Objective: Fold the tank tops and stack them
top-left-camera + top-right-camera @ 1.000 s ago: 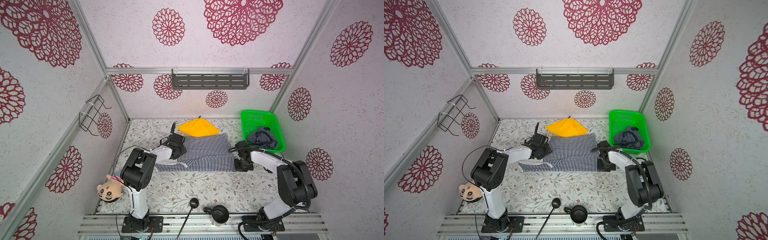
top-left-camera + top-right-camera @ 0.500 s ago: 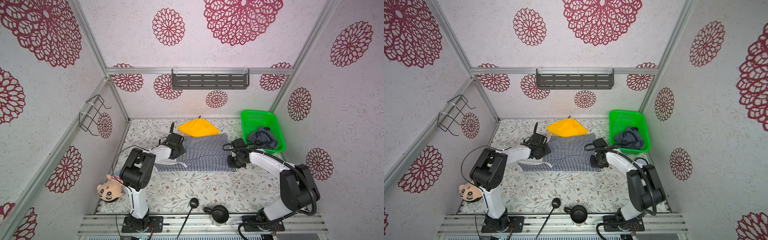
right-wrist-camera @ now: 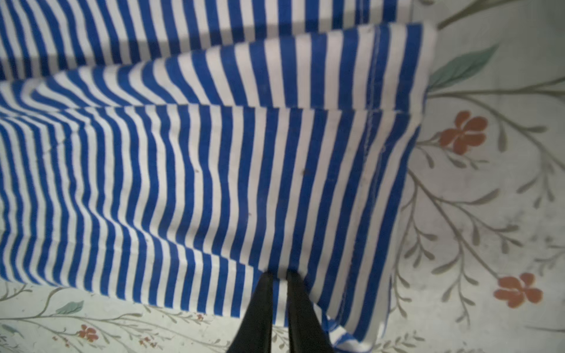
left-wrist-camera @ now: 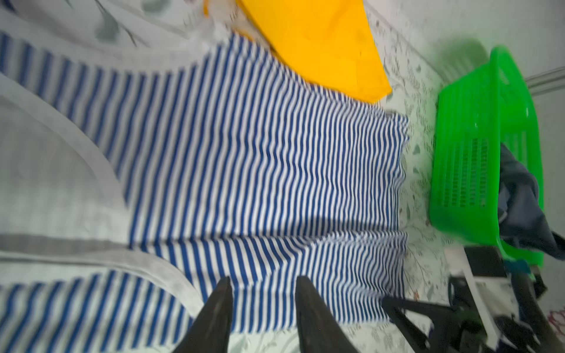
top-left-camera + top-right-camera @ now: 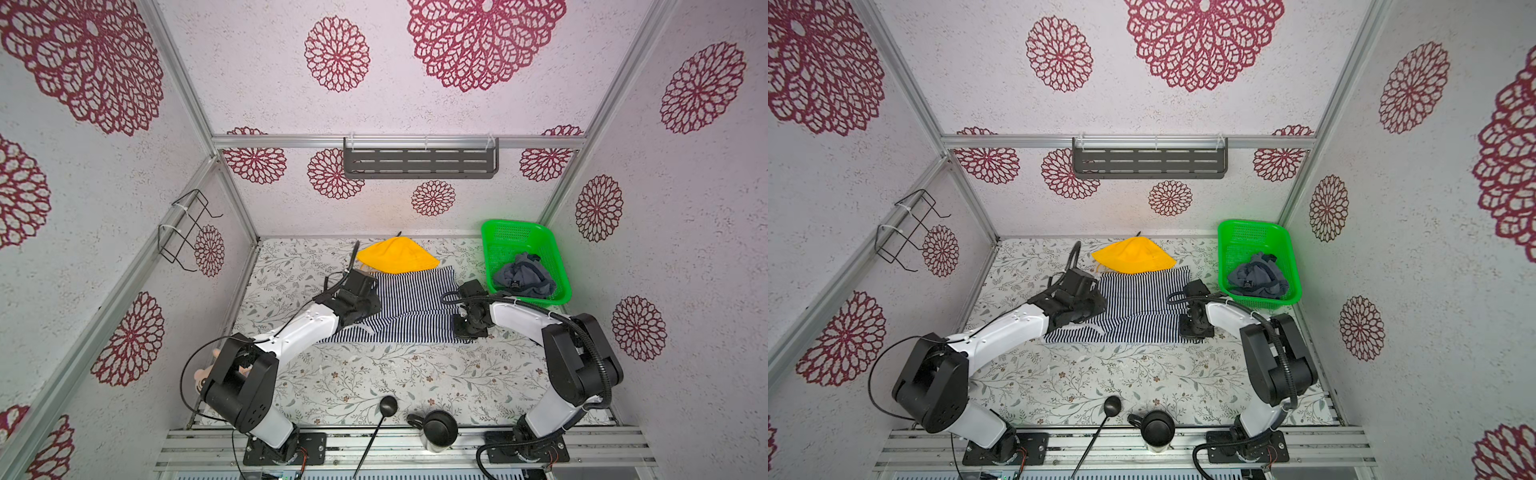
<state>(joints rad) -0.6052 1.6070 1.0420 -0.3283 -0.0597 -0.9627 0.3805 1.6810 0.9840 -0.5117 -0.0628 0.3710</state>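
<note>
Navy-and-white striped tank top (image 5: 411,299) lies flat, rippled, one edge folded.

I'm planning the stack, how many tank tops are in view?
2: a striped tank top spread out centrally, a blue-grey tank top bunched in the green basket. More may hide beneath.

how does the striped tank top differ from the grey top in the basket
Pattern: the striped tank top is navy-and-white striped; the grey top is plain slate blue-grey.
Pose: the striped tank top lies spread flat and partly folded; the grey top sits crumpled in a heap.
Place: the striped tank top is on the table, with the right gripper pinching its edge; the grey top lies untouched in the green basket.
Both are soft cloth.
</note>
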